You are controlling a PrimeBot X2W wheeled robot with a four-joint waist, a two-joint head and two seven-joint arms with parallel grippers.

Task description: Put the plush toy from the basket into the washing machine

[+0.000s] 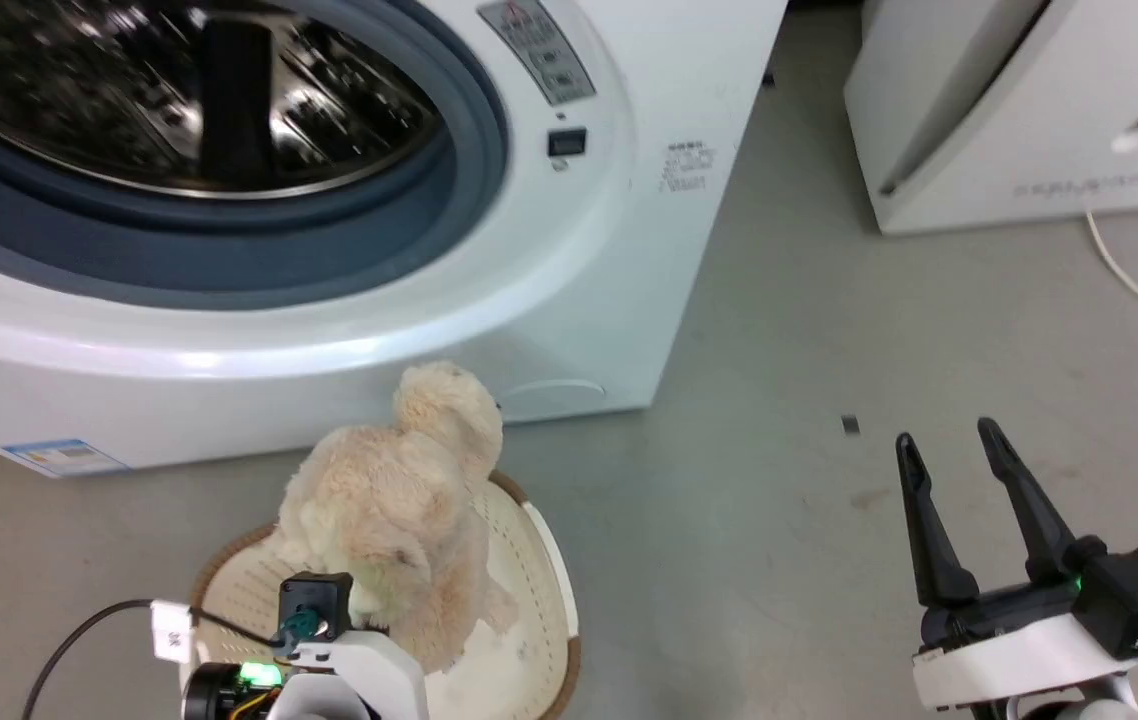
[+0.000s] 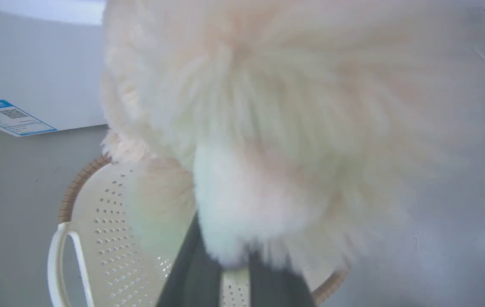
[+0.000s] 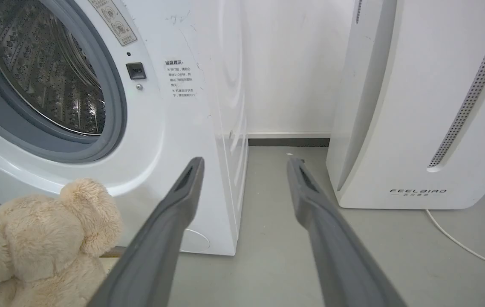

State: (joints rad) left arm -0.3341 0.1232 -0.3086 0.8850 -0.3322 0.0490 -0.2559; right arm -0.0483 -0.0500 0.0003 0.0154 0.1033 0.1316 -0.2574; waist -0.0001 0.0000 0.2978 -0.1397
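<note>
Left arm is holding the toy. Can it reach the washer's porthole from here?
Probably yes. The left gripper holds the plush toy above the basket, and the porthole of the washing machine stands uncovered just beyond and above it, with nothing between them.

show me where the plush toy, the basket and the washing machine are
plush toy (image 1: 394,500): head view, on its shaggy body
basket (image 2: 110,226): left wrist view, on its perforated inner wall
washing machine (image 1: 629,260): head view, on its white front panel
</note>
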